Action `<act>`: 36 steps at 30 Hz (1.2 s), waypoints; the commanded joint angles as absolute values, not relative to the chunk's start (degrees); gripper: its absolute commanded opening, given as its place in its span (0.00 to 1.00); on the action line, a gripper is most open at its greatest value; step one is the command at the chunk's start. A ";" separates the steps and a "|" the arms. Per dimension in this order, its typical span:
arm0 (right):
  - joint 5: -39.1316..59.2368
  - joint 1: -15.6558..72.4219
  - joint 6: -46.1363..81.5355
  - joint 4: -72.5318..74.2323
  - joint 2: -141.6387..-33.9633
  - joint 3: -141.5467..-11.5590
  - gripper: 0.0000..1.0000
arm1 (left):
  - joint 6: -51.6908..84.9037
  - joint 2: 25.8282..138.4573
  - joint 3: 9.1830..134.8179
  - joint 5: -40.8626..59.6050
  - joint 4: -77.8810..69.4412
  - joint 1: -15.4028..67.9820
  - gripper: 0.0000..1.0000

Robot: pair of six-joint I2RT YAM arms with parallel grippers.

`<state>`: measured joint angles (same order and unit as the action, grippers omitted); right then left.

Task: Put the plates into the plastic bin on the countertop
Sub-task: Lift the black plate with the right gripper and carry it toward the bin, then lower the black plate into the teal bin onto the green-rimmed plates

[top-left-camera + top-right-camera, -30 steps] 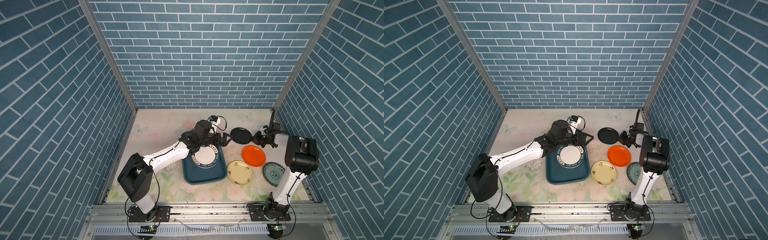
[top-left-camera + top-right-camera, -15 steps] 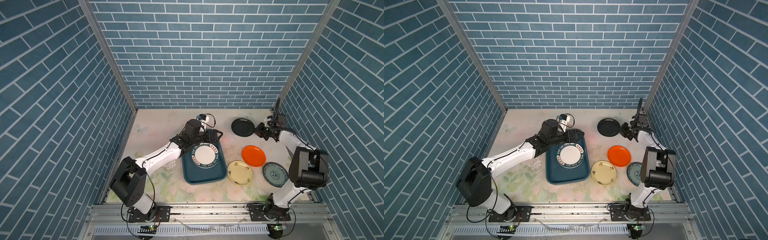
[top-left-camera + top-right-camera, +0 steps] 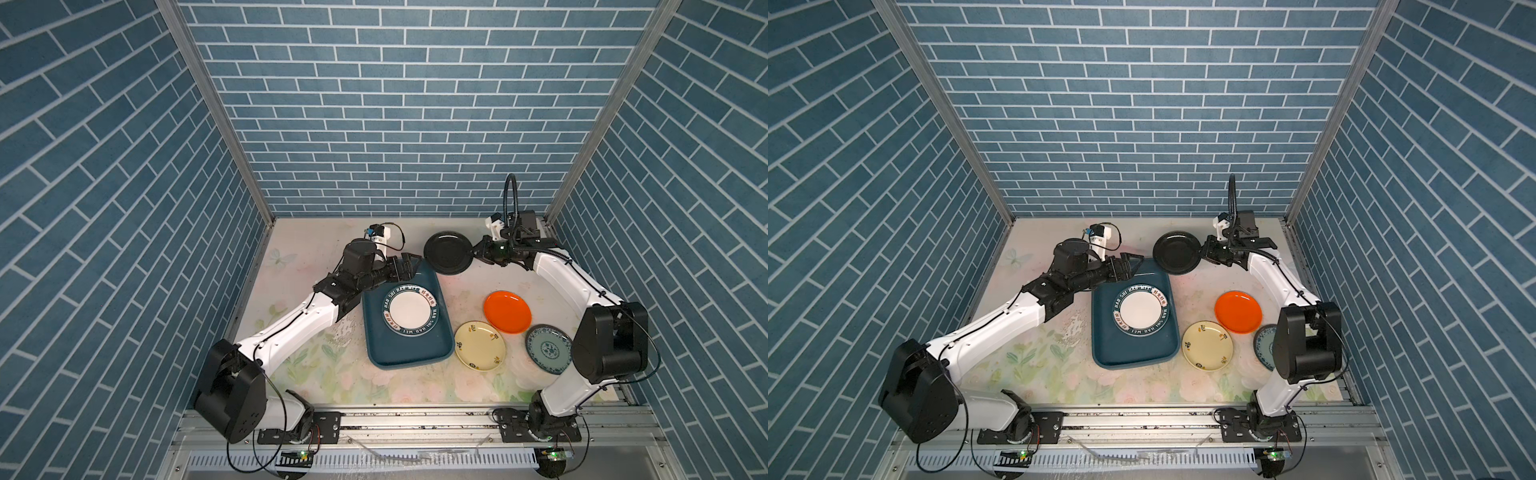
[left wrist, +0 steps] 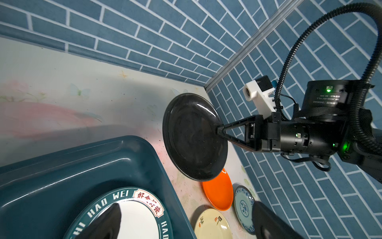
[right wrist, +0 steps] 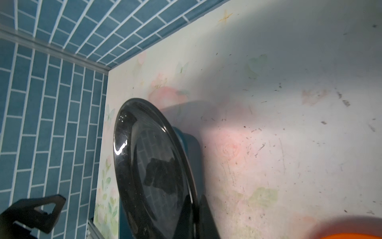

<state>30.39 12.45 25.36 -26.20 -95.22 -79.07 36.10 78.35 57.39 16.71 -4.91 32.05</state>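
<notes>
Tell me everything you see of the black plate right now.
The black plate is round, glossy and shallow, with a raised rim; glazed or plastic by its look. The right pincer is shut on its rim and seems to hold it clear of the countertop, by the bin's far right corner. Nothing else touches it.

1. The black plate (image 3: 448, 252), clamped by its rim in the right pincer (image 3: 473, 252), has moved away from the orange plate (image 3: 507, 311) toward the bin. It now overlaps the far right corner of the plastic bin (image 3: 399, 353) in both top views.
2. The left pincer (image 3: 410, 265), fingers spread, has drawn back from over the white plate (image 3: 410, 309) to the bin's far rim.
3. The right arm (image 3: 569, 282) has unfolded into a longer reach.
</notes>
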 commanded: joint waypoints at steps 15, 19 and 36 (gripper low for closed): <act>32.78 23.31 17.72 -35.30 -101.53 -85.78 0.00 | 35.02 67.78 50.57 11.60 1.27 25.86 1.00; 32.30 25.49 16.21 -37.45 -103.11 -86.27 0.00 | 35.11 66.58 50.06 11.73 1.83 24.66 1.00; 24.95 30.26 12.17 -42.69 -109.27 -87.16 0.00 | 35.38 68.02 50.98 13.45 1.58 24.17 1.00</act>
